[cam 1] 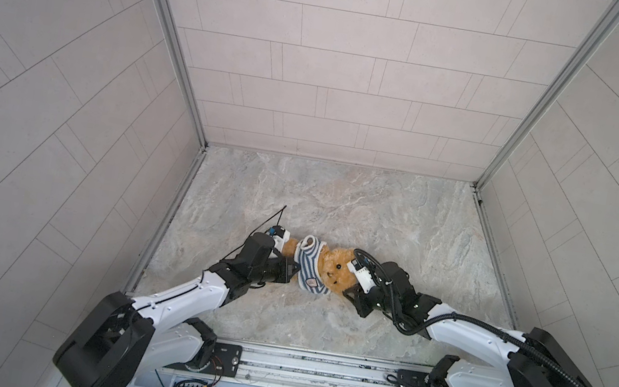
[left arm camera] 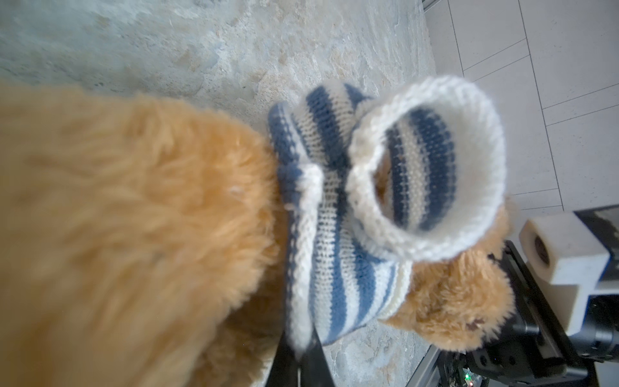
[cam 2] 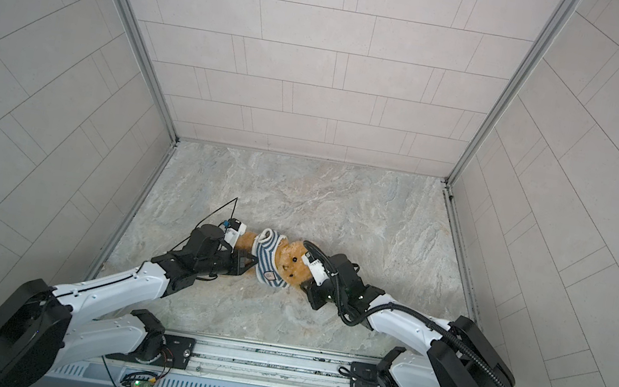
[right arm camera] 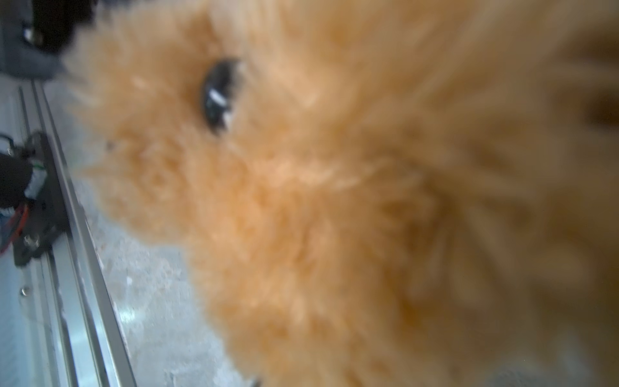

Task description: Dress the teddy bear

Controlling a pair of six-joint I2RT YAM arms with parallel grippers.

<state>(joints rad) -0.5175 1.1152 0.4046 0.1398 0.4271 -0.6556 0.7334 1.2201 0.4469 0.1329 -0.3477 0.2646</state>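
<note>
Well, in both top views the teddy bear (cam 1: 335, 273) lies face up on the marble worktop (cam 1: 339, 207), head toward the right arm. A striped shirt (cam 1: 309, 266) is bunched round its neck and chest. The left claw (cam 1: 294, 271) sits at the shirt's hem and the right claw (cam 1: 349, 291) at the head.

From the left wrist, the left claw (left arm camera: 301, 365) is pinched narrow on the white hem, and a sleeve (left arm camera: 425, 167) gapes with no paw through it.

From the right wrist, blurred fur and one black eye (right arm camera: 221, 93) fill the picture. The right claw is closed, but I cannot tell whether it holds fur.

The step looks like drawing the hem down the body. It should go best pulled slowly along the bear's length with the head steadied, so the knit does not snag.
</note>
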